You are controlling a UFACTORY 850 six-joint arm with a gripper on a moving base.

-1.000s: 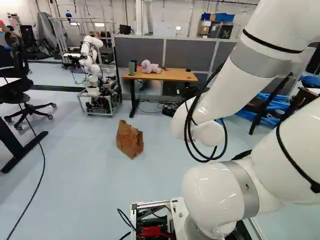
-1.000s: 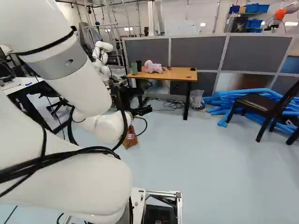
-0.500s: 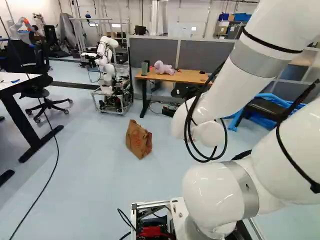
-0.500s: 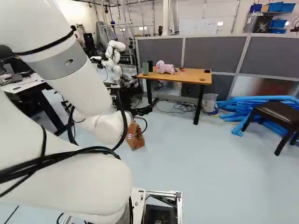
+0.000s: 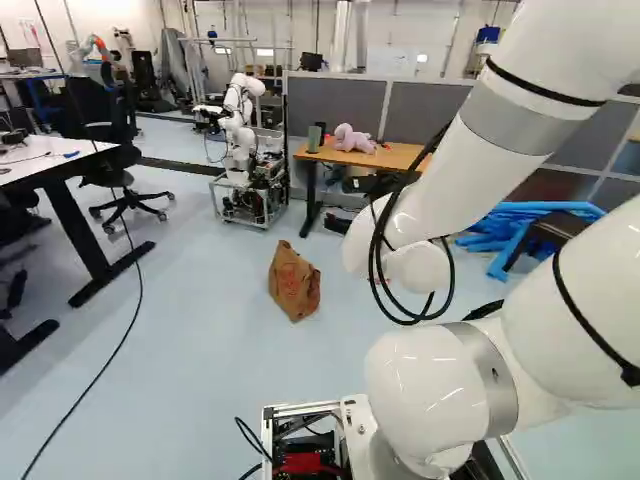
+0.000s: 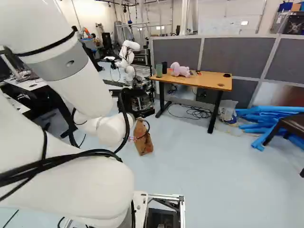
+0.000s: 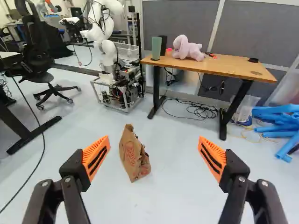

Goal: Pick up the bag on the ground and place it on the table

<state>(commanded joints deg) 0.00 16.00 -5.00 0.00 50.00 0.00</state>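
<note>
The base (image 6: 166, 196) has moved, turning left. The bag (image 7: 134, 156) lies ahead of spread, empty jaws; approach it before the counter (image 7: 229, 70).

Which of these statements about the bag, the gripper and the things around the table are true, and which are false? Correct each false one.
1. The gripper is open. True.
2. The bag is on the table. False: it is on the floor.
3. The pink toy is on the table. True.
4. The blue tubes lie on top of the table. False: they are on the floor, off to one side of it.
5. The bag is brown. True.
</note>
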